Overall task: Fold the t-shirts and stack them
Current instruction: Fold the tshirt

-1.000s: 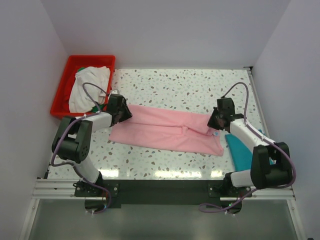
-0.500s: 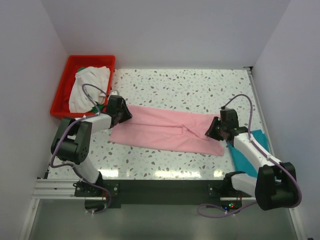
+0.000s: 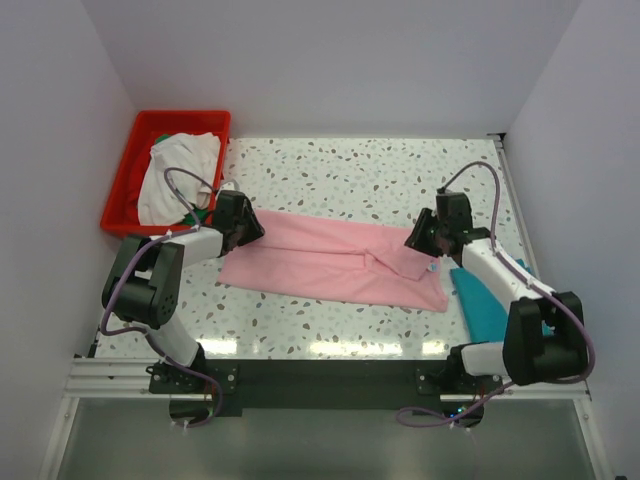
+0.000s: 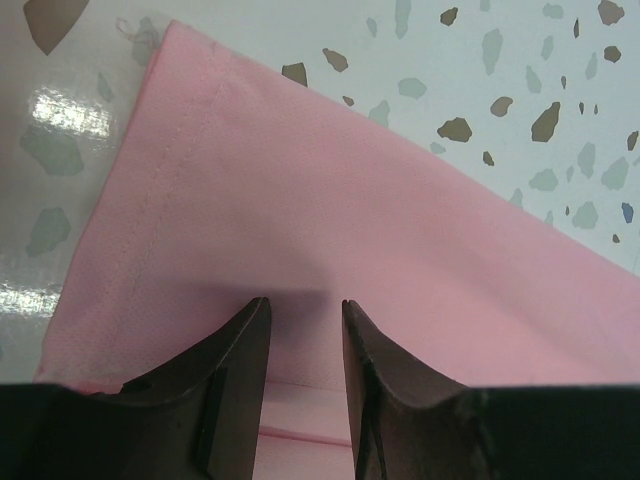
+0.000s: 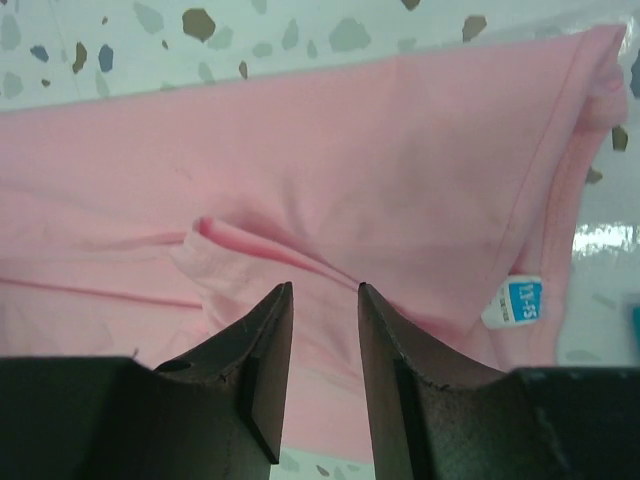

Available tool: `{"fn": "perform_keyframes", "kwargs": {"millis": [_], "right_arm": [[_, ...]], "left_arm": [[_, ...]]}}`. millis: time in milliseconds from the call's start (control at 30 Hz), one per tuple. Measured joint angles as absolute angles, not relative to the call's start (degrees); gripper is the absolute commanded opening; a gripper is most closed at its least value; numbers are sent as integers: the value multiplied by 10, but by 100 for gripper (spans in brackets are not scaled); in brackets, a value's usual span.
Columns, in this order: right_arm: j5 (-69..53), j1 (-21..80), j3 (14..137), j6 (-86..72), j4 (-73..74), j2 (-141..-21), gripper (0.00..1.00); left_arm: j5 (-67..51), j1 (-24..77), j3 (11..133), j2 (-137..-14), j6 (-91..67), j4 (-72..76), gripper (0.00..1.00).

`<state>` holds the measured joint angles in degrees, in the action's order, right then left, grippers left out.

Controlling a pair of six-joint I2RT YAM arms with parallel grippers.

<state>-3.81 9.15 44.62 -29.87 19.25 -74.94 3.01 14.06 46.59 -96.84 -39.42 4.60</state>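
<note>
Pink shirt (image 3: 335, 262) lying flat on counter (image 3: 350, 170), folded into long band, stretching between both arms. Left pincer (image 4: 305, 320) hanging low over shirt's hemmed left corner, fingers parted, gripping nothing. Right pincer (image 5: 325, 300) hanging over neck end, jaws standing apart, released, raised crease of cloth showing past gap. Label (image 5: 518, 300) lying just right of it. Teal shirt (image 3: 480, 300) lying just beside pink shirt's right end, under right arm. Off-white shirt (image 3: 175, 175) sitting heaped in crate (image 3: 125, 175), far left.

Left tool (image 4: 305, 303) jaws parted, low, arm stretched forward; right tool (image 5: 325, 288) jaws parted, angled down.
</note>
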Motion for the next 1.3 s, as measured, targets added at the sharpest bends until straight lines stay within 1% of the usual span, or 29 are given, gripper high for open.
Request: {"fn": "perform_keyframes", "kwargs": {"millis": [133, 267, 400, 500, 733, 933, 1133, 1300], "right_arm": [[-25, 100, 507, -297, 174, -842, 36], [-5, 133, 547, -295, 170, -920, 36], [27, 183, 582, -295, 170, -969, 35], [36, 212, 588, -296, 169, -979, 34], [35, 224, 567, -300, 164, -968, 33], [22, 240, 505, -312, 164, -897, 33], [10, 268, 469, -329, 162, -821, 33], [3, 283, 447, -339, 158, -801, 33]], "left_arm": [[30, 141, 466, -968, -394, 46, 40], [30, 141, 466, -968, -394, 46, 40], [30, 141, 466, -968, -394, 46, 40], [30, 141, 466, -968, -394, 46, 40], [30, 141, 466, -968, -394, 46, 40], [30, 141, 466, -968, -394, 46, 40], [30, 141, 466, -968, -394, 46, 40], [29, 141, 466, -968, -394, 46, 40]]}}
